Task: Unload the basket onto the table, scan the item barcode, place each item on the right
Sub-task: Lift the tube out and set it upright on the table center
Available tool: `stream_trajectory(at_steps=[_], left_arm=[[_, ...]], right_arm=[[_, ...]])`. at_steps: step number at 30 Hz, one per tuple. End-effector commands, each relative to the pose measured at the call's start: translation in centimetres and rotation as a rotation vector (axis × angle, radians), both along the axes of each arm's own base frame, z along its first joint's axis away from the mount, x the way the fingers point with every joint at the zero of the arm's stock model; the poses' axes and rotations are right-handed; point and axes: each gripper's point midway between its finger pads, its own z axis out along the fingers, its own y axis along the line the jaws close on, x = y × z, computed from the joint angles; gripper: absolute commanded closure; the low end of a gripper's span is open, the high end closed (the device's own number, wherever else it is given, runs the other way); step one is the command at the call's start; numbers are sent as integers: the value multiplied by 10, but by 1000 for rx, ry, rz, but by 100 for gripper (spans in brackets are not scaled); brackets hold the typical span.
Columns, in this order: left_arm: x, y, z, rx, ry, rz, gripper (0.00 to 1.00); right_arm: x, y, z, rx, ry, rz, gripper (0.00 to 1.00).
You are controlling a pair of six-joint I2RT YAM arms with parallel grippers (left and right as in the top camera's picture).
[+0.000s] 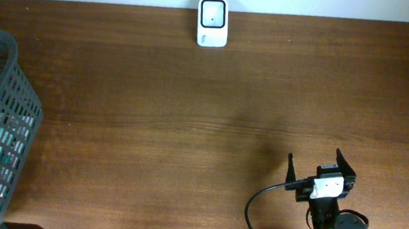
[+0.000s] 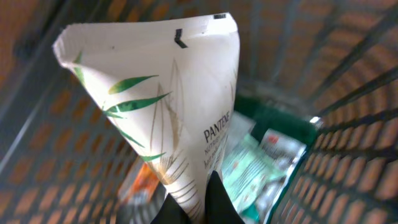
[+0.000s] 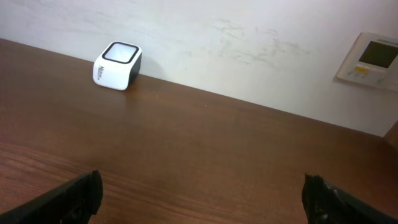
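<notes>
Left jaws clamped on tube [image 2: 168,112] at near end, above basket [image 2: 354,87]. Right jaws wide, empty, above surface [image 1: 150,124]. Lift straight up, clear of basket wall and clutter. Then turn barcode toward scanner [image 1: 212,22]. Barcode not visible yet.

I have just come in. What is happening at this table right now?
The left gripper is shut on one end of a white Pantene pouch, above the grey mesh basket at the table's left end. Other packets lie below it. The right gripper is open near the front right and holds nothing. The white barcode scanner stands at the far edge; the pouch has not yet reached it.
</notes>
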Motion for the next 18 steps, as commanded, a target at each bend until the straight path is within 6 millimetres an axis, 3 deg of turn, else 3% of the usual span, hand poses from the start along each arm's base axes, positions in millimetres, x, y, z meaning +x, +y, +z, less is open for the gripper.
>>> stream_trajectory(at_steps=[1,5,8,9,10,13,15,18], left_arm=[[18,-30,72,121,-204,-45,100],[10,-63,161,177,-531,3,100],[7,-107,193,199,-626,-107,100],[11,-139,201,175,-660,-209,100],[17,-186,204,93,-690,-350,100],[28,-253,189,-70,-664,-526,100],[37,-299,160,-172,-561,-652,100],[47,-349,112,-287,-375,-771,100]], right_arm=[[0,0,-2,10,4,-3,2],[0,0,-2,10,4,-3,2],[0,0,-2,10,4,-3,2],[0,0,-2,10,4,-3,2],[0,0,-2,10,4,-3,1],[0,0,-2,10,4,-3,2],[0,0,-2,10,4,-3,2],[0,0,-2,10,4,-3,1]])
